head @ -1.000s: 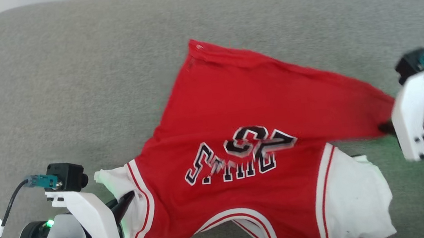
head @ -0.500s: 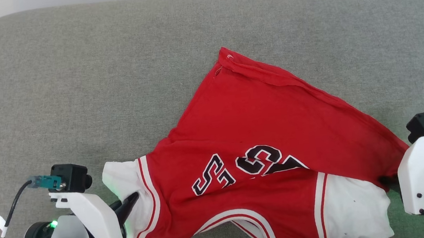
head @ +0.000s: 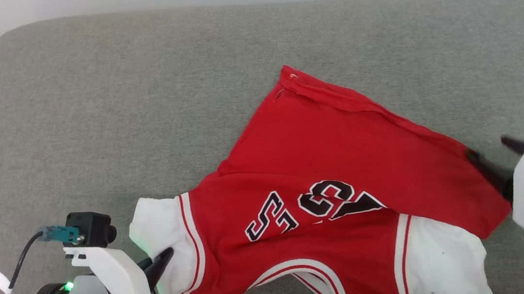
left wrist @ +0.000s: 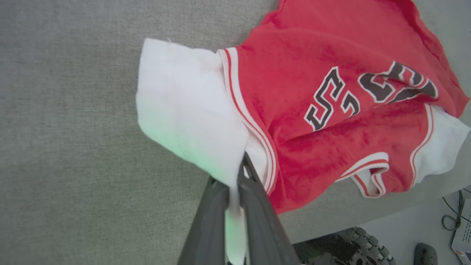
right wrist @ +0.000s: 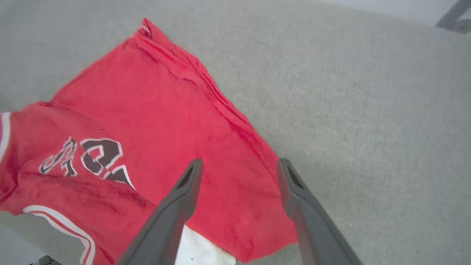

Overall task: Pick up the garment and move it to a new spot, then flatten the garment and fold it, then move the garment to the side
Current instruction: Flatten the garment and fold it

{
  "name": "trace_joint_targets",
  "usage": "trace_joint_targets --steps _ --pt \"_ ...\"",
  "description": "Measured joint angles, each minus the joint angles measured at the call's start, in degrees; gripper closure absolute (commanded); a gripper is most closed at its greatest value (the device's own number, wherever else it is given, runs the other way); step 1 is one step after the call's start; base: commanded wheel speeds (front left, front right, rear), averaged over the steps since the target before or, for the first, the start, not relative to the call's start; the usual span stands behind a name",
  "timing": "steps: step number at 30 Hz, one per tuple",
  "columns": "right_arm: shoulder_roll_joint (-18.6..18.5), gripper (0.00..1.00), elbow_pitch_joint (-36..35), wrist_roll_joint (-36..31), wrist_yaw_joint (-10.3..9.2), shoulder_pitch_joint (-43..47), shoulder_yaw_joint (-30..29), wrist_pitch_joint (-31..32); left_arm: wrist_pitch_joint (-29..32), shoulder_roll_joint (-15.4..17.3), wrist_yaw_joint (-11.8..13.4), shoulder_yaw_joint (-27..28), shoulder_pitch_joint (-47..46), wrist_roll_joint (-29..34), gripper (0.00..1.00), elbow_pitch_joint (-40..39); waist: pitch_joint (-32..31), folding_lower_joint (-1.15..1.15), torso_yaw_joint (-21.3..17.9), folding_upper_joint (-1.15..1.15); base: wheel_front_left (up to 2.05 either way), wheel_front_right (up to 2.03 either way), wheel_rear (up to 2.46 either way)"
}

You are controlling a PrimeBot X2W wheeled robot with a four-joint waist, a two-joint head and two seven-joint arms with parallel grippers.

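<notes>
1. Garment [head: 327, 208], in our head view, lay rumpled on the grey cushion [head: 141, 106], lettering up. Our left gripper [head: 168, 254] pinched its white sleeve [head: 153, 226] at lower left. Our right gripper [head: 490, 148] stood spread at the red corner on the right.
2. In our left wrist view, the left gripper [left wrist: 241, 173] had its jaws clamped on the sleeve's edge, with the red body beyond.
3. In our right wrist view, the right gripper [right wrist: 239, 163] gaped wide and held nothing, with the red corner beneath and between its jaws.
</notes>
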Motion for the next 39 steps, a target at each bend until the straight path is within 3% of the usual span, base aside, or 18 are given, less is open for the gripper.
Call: trace_joint_targets --steps 5,11,18,25,33,39 --pt "0.2 0.0 -0.9 -0.9 0.0 -4.0 3.0 -4.0 0.5 -0.4 -0.3 -0.6 -0.4 0.2 1.0 -0.1 0.2 0.0 1.8 0.0 0.0 0.0 0.0" --pt "-1.0 0.0 5.4 -0.5 -0.03 -11.5 9.4 -8.7 1.2 -2.1 -1.4 -1.9 -2.2 0.9 1.0 0.3 0.7 0.0 5.0 0.0 0.0 0.0 0.0" --pt "-3.7 0.0 18.3 1.0 -0.03 -22.9 17.3 -12.0 1.8 -5.0 -3.4 -3.7 -5.3 1.8 1.0 2.4 2.2 0.0 10.2 0.0 0.0 0.0 0.0" --pt "-7.8 0.0 36.8 1.7 -0.04 -35.8 26.5 -14.2 2.0 -8.8 -6.5 -5.5 -9.1 2.7 1.0 5.6 5.0 0.0 16.1 0.0 0.0 0.0 0.0" --pt "-10.2 0.0 49.6 3.8 -0.03 -42.4 38.6 -11.2 1.9 -12.0 -9.0 -6.9 -11.5 3.6 1.0 8.8 7.8 0.0 19.8 0.0 0.0 0.0 0.0" --pt "-10.4 0.0 56.5 6.5 0.03 -46.9 45.6 -12.5 1.4 -13.6 -10.7 -7.3 -13.1 3.6 1.0 11.5 9.2 0.0 21.1 0.0 0.0 0.0 0.0"
